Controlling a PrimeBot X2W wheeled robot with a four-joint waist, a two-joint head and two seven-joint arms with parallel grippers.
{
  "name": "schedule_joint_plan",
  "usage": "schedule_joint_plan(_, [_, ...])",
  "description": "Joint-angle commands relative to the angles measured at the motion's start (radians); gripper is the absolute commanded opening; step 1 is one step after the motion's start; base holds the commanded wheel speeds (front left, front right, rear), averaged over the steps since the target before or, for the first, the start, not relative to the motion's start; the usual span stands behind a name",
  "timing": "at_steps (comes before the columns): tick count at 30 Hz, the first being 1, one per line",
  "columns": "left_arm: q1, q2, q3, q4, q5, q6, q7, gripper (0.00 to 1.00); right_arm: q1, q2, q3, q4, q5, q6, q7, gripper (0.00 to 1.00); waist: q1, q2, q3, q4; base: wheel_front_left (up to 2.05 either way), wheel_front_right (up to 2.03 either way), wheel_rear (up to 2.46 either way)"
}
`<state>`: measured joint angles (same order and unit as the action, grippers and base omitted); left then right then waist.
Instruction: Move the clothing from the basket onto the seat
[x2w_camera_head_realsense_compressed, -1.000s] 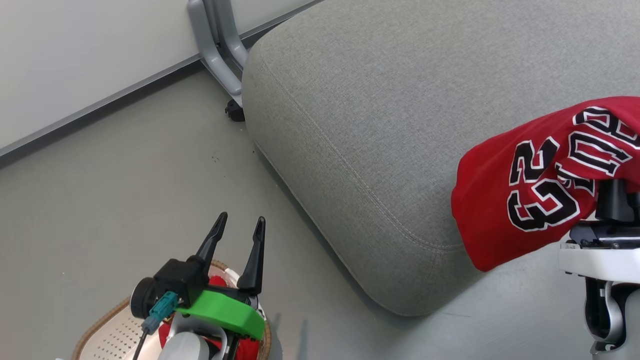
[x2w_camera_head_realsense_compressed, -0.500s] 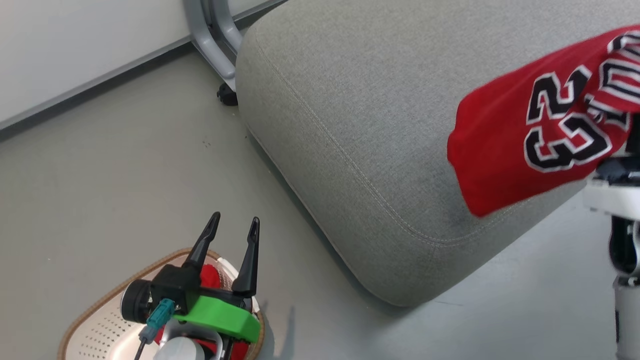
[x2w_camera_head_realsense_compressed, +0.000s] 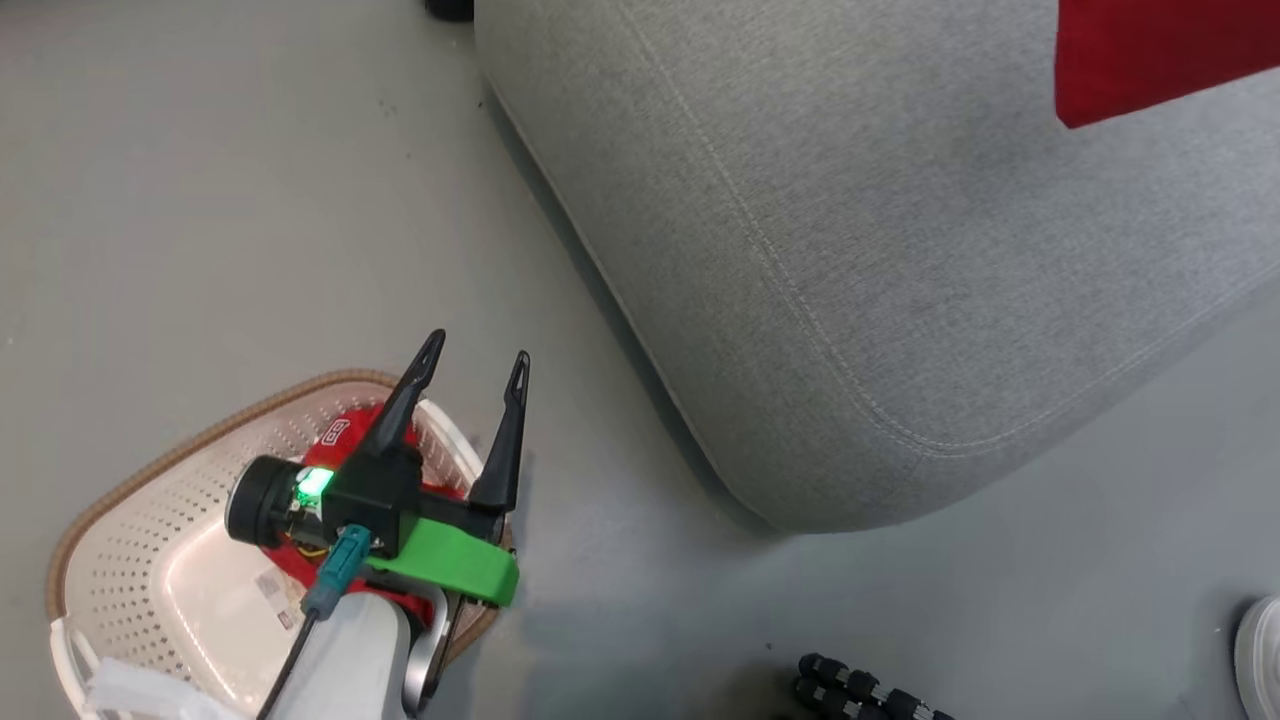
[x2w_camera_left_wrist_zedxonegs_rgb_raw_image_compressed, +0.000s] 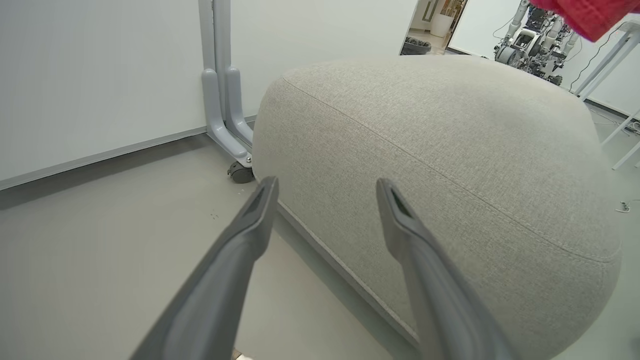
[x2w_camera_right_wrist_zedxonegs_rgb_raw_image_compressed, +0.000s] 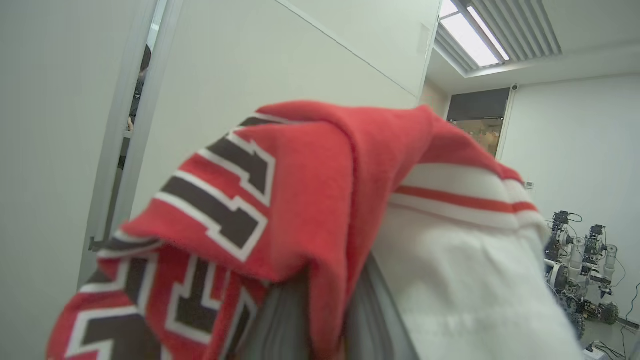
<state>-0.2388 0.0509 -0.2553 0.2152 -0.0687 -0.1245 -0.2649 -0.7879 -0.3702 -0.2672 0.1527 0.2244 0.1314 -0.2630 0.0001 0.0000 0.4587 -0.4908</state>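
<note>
Red jersey (x2w_camera_right_wrist_zedxonegs_rgb_raw_image_compressed: 320, 165) bunched, white trim, black-white lettering.

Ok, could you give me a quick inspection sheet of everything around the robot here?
Surface: grey floor; seat top bare where seen.
Job's things: one jersey in the right hand, over the seat; second jersey in the basket.
Clutter: black ribbed object on the floor.
Hands: left hand open, empty, above the basket; right hand shut on jersey.
Cables: black cable with teal plug at left wrist.
Surroundings: white wall, wheeled grey leg, other robots.
</note>
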Motion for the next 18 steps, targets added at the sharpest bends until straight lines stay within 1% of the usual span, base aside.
schedule_joint_plan(1, [-0.028, 0.010, 0.001, -0.002, 0.006, -0.006, 0.001, 1.00, -0.034, -0.018, 0.017, 0.051, 0.004, -0.001, -0.003, 0.00, -0.0001, 0.0000, 0.106, 0.085, 0.00, 0.00, 0.00])
schedule_joint_plan(4, [-0.040, 0.014, -0.015, -0.004, 0.014, -0.006, 0.001, 1.00, -0.070, -0.045, 0.028, 0.165, 0.002, -0.001, -0.003, 0.00, -0.0001, 0.0000, 0.133, 0.112, 0.00, 0.00, 0.00])
schedule_joint_plan(6, [-0.049, 0.014, -0.022, -0.005, 0.017, -0.006, 0.001, 1.00, -0.088, -0.051, 0.045, 0.228, 0.000, -0.001, -0.003, 0.00, -0.0001, 0.0000, 0.149, 0.132, 0.00, 0.00, 0.00])
schedule_joint_plan(12, [-0.058, 0.015, -0.027, -0.012, 0.026, -0.007, 0.001, 1.00, -0.121, -0.042, 0.091, 0.377, 0.033, -0.001, -0.003, 0.00, -0.0001, 0.0000, 0.189, 0.166, 0.00, 0.00, 0.00])
schedule_joint_plan(18, [-0.055, 0.011, -0.029, -0.029, 0.021, -0.007, 0.001, 1.00, -0.147, -0.032, 0.167, 0.550, 0.120, -0.001, -0.003, 0.00, -0.0001, 0.0000, 0.208, 0.193, 0.00, 0.00, 0.00])
